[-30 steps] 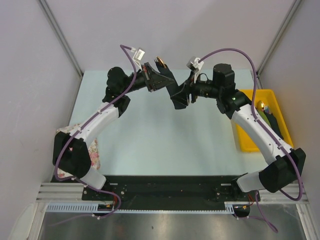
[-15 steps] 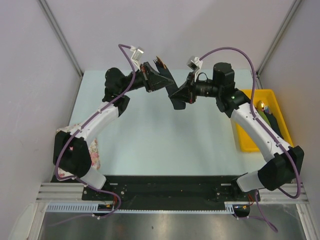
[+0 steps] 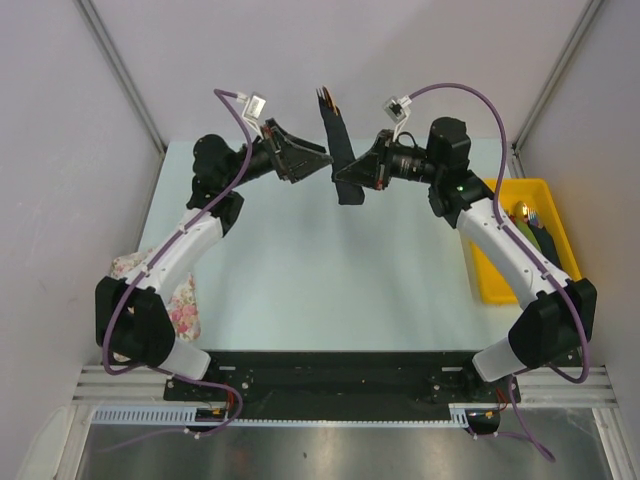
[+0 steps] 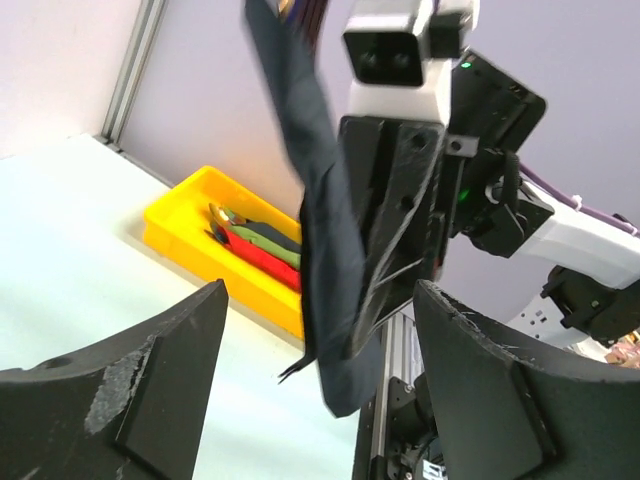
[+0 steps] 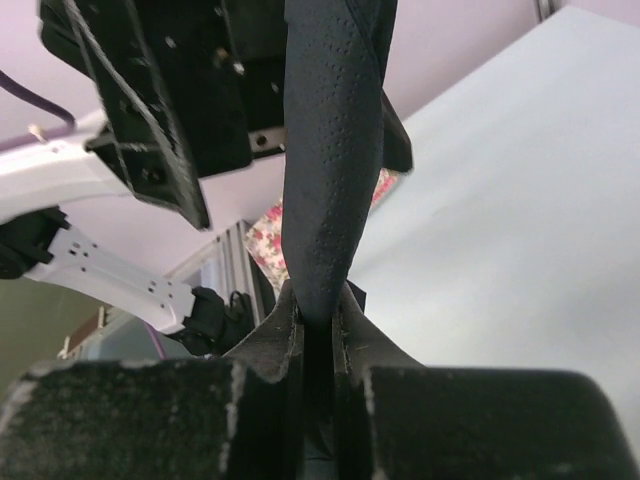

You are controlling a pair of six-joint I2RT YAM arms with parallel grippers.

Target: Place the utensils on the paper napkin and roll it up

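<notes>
The right end effector [image 5: 318, 318] is clamped narrow on the one black paper napkin [image 5: 330, 150], rolled and held upright in the air left of the yellow bin [image 3: 490, 285]. The utensils [image 3: 325, 97] poke from the top of the roll. The left end effector [image 3: 315, 163] gapes wide beside it. The bin holds a red roll [image 4: 255, 255] and a green roll [image 4: 265, 238]. One floral cloth [image 3: 185, 310] lies on the tabletop [image 3: 320, 270], far left of the bin.

The rolled paper napkin [image 3: 338, 150] hangs above the far middle of the table [image 3: 320, 270], utensils [image 3: 326, 97] poking from its far end. The left gripper [image 3: 318, 160] sits just left of it, apart; the right gripper [image 3: 348, 178] clamps it from the right. A tray [image 3: 520, 184] at the right edge holds other rolled napkins [image 4: 262, 248]. A cloth [image 3: 186, 308] lies near left.
</notes>
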